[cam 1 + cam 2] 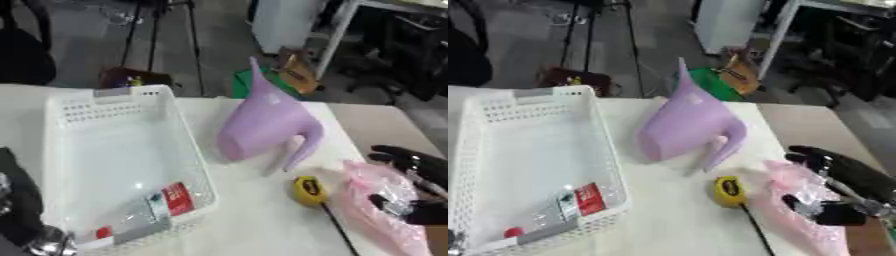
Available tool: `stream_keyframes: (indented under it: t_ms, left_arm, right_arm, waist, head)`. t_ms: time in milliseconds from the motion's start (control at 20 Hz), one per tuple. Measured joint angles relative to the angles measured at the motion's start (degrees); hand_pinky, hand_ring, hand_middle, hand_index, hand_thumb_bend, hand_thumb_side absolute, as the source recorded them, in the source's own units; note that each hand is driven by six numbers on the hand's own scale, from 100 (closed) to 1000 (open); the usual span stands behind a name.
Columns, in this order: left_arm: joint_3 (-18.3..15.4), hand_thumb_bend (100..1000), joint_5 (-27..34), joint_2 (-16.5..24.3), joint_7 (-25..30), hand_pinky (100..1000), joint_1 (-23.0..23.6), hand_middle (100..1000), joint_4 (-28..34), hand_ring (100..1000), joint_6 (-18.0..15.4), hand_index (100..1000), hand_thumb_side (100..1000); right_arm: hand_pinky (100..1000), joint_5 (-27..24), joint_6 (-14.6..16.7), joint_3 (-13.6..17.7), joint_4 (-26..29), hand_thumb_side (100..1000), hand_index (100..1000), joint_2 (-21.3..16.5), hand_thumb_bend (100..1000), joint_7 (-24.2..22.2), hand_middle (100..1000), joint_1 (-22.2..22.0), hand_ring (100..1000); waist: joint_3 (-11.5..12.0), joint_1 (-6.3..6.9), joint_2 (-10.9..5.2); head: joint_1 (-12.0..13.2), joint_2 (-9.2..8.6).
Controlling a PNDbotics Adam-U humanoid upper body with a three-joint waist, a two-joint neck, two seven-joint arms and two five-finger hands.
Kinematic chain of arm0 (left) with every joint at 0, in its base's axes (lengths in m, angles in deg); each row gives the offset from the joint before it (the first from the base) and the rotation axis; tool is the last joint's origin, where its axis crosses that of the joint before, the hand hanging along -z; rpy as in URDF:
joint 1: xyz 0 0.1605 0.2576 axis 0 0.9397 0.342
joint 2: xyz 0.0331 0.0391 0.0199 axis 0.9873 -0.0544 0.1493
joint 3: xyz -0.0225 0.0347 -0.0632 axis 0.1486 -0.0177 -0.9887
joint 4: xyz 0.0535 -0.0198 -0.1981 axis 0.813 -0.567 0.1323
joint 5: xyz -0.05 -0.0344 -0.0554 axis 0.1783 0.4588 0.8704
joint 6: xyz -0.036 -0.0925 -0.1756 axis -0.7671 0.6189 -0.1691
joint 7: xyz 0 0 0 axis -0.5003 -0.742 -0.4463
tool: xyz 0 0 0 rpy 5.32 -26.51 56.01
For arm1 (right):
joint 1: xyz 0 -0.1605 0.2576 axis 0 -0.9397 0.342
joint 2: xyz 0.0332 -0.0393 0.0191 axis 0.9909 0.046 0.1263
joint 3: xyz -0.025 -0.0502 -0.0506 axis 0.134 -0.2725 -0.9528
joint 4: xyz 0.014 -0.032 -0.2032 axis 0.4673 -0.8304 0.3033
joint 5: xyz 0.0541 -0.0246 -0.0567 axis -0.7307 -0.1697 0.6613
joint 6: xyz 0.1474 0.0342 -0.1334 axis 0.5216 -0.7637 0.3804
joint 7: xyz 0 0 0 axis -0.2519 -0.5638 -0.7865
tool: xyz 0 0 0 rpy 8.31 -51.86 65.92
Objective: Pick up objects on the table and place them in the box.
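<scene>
Right hand [833, 192] open beside pink bag [798, 210], white table [254, 220], white basket [122, 165], cluttered grey floor [166, 45] behind

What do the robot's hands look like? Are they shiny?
The right hand is mostly black and glossy, with thick rounded fingers and thin silver metal parts showing between them. Only a bit of the left arm shows at the lower left edge: a dark body with a shiny silver joint. I see no markings.

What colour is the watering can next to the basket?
Pale lilac purple: the watering can shows best in the left eye view.
</scene>
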Motion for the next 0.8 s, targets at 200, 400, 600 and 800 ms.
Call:
stream_keyframes:
  t_ms: [200, 400, 600, 800]
  left_arm:
    - [0.0, 110, 0.1, 0.0, 0.1, 908, -0.2, 871, 0.0, 949, 0.3, 775, 1000]
    - [0.0, 110, 0.3, 0.0, 0.2, 908, -0.5, 872, 0.0, 950, 0.5, 776, 1000]
    - [0.0, 110, 0.4, 0.0, 0.3, 908, -0.6, 872, 0.0, 950, 0.7, 776, 1000]
    - [0.0, 110, 0.5, 0.0, 0.3, 909, -0.6, 872, 0.0, 951, 0.7, 776, 1000]
  right_arm:
    - [916, 0.0, -1.2, 0.4, 2.4, 822, 1000, -0.6, 328, 1.2, 1000, 0.1, 1000]
    - [919, 0.1, -2.2, 0.7, 2.7, 823, 1000, -1.1, 330, 1.5, 1000, 0.3, 1000]
    - [922, 0.6, -2.5, 1.5, 1.7, 824, 1000, -1.3, 332, 1.1, 1000, 0.5, 1000]
    - [924, 1.1, -2.8, 2.6, -0.1, 828, 1000, -1.4, 330, 0.8, 1000, 0.4, 1000]
  waist:
    - [0.0, 0.44, 0.32]
    - [0.0, 0.62, 0.47]
    - [0.2, 0.69, 0.48]
    - [0.3, 0.69, 0.51]
  head:
    - [1.0, -0.36]
    - [-0.4, -0.35]
    - [-4.1, -0.24]
    - [-9.4, 0.50]
